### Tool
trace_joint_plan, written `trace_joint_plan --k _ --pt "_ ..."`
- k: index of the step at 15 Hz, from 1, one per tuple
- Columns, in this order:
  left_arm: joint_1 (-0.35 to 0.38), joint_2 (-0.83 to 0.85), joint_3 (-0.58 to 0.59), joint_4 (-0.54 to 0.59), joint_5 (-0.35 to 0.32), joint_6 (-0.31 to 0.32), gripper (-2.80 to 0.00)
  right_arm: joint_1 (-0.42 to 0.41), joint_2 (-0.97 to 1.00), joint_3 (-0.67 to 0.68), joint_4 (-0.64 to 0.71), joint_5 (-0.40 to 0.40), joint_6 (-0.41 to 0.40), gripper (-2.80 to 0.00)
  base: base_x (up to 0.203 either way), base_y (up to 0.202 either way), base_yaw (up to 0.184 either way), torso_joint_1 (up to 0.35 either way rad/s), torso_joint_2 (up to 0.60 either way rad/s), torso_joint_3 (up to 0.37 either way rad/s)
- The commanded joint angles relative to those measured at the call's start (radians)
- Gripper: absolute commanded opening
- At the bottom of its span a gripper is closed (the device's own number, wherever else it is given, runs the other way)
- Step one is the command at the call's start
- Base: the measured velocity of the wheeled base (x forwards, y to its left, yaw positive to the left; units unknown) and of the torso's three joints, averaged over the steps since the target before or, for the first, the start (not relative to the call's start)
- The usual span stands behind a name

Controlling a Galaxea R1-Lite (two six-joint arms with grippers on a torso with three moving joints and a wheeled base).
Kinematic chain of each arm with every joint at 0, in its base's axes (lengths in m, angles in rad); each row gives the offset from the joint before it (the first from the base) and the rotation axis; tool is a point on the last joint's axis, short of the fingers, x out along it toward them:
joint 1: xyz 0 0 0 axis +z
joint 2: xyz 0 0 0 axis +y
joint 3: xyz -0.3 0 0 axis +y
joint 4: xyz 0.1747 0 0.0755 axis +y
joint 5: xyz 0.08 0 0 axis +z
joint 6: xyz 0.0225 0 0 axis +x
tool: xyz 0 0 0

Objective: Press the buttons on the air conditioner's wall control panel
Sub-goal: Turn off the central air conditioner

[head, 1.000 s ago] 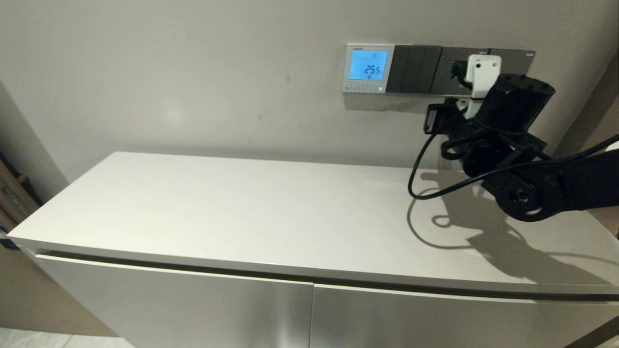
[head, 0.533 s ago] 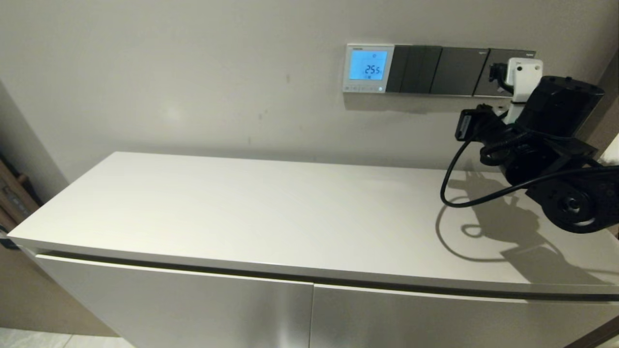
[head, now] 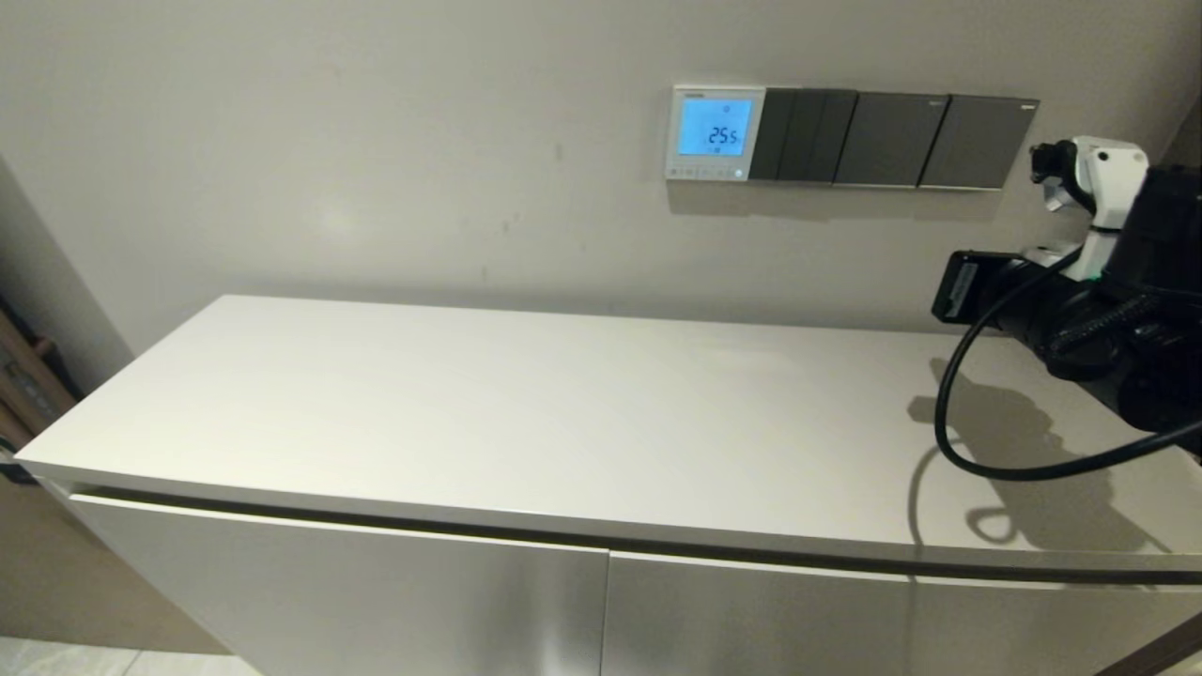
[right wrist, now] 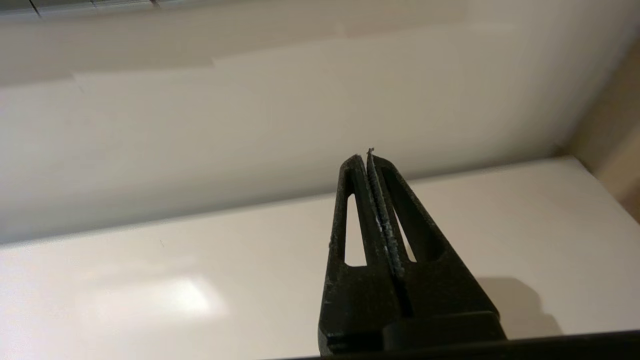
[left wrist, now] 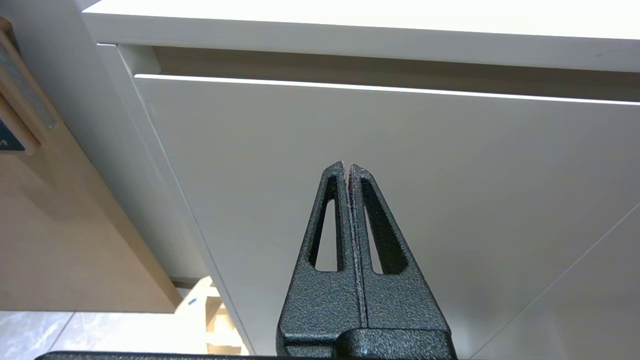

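The air conditioner's wall control panel (head: 717,132) is a small white square on the wall with its screen lit blue and showing 25.5. The buttons (head: 702,173) are a row of tiny pale ones along its bottom edge. My right gripper (head: 1042,169) is shut and empty at the far right, beyond the last dark switch plate and well right of the panel. In the right wrist view it (right wrist: 367,155) points at the bare wall above the cabinet top. My left gripper (left wrist: 347,167) is shut and empty, parked low in front of the cabinet door.
Dark grey switch plates (head: 892,139) run right from the panel. A white cabinet top (head: 526,404) lies below the wall, with doors (left wrist: 400,150) under it. A black cable (head: 948,413) loops from my right wrist. Wooden furniture (left wrist: 60,225) stands left of the cabinet.
My right arm has moved to the right along the wall, from in front of the switch plates to past their right end, further from the panel. The screen stays lit.
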Motion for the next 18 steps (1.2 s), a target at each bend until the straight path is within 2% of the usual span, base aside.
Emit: trace_joint_plan --k 1,9,11,16,17,18 --pt "0.0 0.001 0.0 0.0 0.0 0.0 -2.8 -0.002 -0.083 0.061 -0.003 -0.002 0.002 -2.8 0.0 0.0 0.0 0.0 0.0 0.0" --pt "0.0 0.001 0.0 0.0 0.0 0.0 -2.8 0.049 -0.244 0.199 0.001 -0.004 0.017 -2.8 0.0 0.0 0.0 0.0 0.0 0.0" --pt "0.0 0.0 0.0 0.0 0.0 0.0 -2.8 0.086 -0.301 0.236 0.006 -0.008 0.031 -2.8 0.0 0.0 0.0 0.0 0.0 0.0" --pt "0.0 0.002 0.0 0.0 0.0 0.0 -2.8 0.089 -0.486 0.316 0.103 -0.016 0.054 -2.8 0.0 0.0 0.0 0.0 0.0 0.0" --pt "0.0 0.001 0.0 0.0 0.0 0.0 -2.8 0.084 -0.51 0.339 0.13 -0.025 0.061 -2.8 0.0 0.0 0.0 0.0 0.0 0.0" --pt "0.0 0.0 0.0 0.0 0.0 0.0 -2.8 0.087 -0.525 0.351 0.136 -0.072 0.063 -2.8 0.0 0.0 0.0 0.0 0.0 0.0"
